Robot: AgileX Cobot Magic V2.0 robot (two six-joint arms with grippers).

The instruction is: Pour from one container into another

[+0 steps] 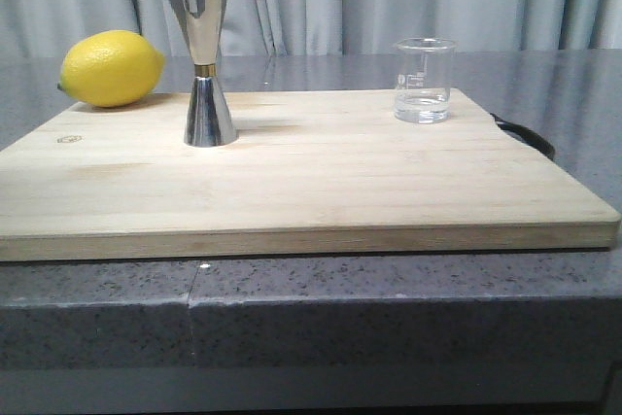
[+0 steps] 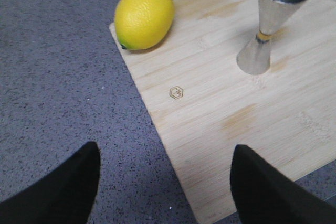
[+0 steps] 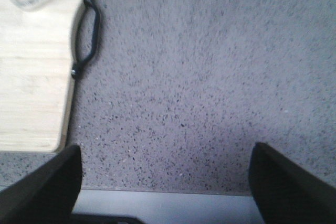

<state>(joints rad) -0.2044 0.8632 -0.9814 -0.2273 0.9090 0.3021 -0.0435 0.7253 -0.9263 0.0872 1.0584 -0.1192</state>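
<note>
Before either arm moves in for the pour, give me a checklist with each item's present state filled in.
1. Small clear glass beaker upright on the pale wooden cutting board, clear liquid in its bottom: ok.
2. Shiny steel hourglass jigger upright, open cup on top: ok.
3. Beaker and jigger stand apart, nothing between them: ok.
4. Yellow lemon at the board's far left corner, away from the beaker: ok.
5. Left gripper open and empty, over the board's edge: ok.
6. Right gripper open and empty, but over bare grey counter, not at the beaker: not ok.
</note>
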